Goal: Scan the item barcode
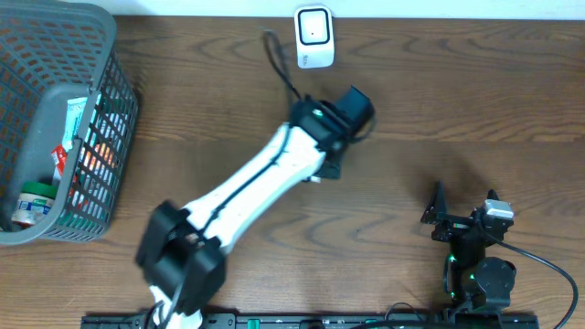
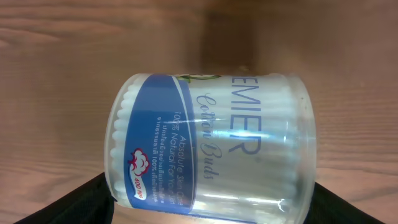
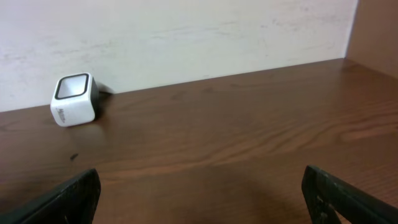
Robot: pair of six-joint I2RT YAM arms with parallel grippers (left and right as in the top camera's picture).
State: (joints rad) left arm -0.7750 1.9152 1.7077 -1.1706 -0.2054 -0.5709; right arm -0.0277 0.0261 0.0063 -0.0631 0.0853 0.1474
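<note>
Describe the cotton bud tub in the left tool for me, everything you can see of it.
The cotton bud tub is a clear plastic cylinder wrapped in a blue label reading Cotton Buds. White bud tips pack its end at picture left. It lies sideways across the left wrist view, held between the black fingers of the left tool, with the wooden table behind it. No barcode shows on this side.

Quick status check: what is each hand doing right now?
Left hand: closed on the cotton buds tub.
Right hand: open, holding nothing.
</note>
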